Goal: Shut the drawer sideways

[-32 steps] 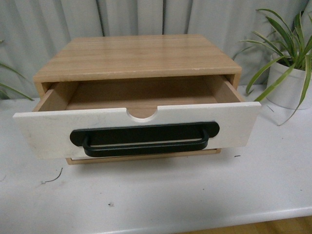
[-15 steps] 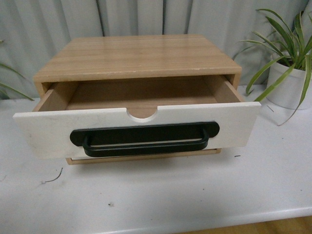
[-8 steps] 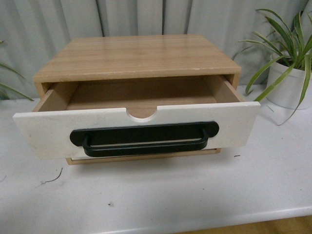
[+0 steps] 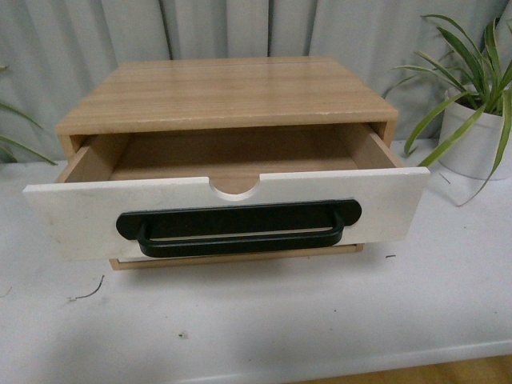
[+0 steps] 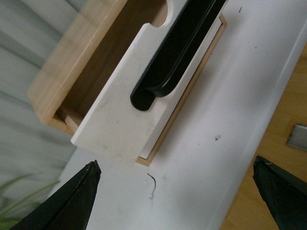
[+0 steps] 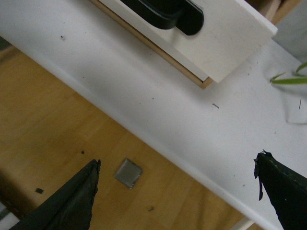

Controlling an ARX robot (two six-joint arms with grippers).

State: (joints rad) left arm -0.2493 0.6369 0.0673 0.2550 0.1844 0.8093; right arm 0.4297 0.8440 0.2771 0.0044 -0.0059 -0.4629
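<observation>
From the front, the drawer (image 4: pixel 72 216) stands pulled well out of its wooden cabinet (image 4: pixel 224 92) on the white counter (image 4: pixel 320 304), with its black handle (image 4: pixel 240 228) facing forward (a potted plant (image 4: pixel 472 104) stands to the right). In the left wrist view, the left claw (image 5: pixel 175 163) is spread wide and hovers off the drawer's left end. In the right wrist view, the right claw (image 6: pixel 177 159) is likewise spread wide over the counter's front edge.
</observation>
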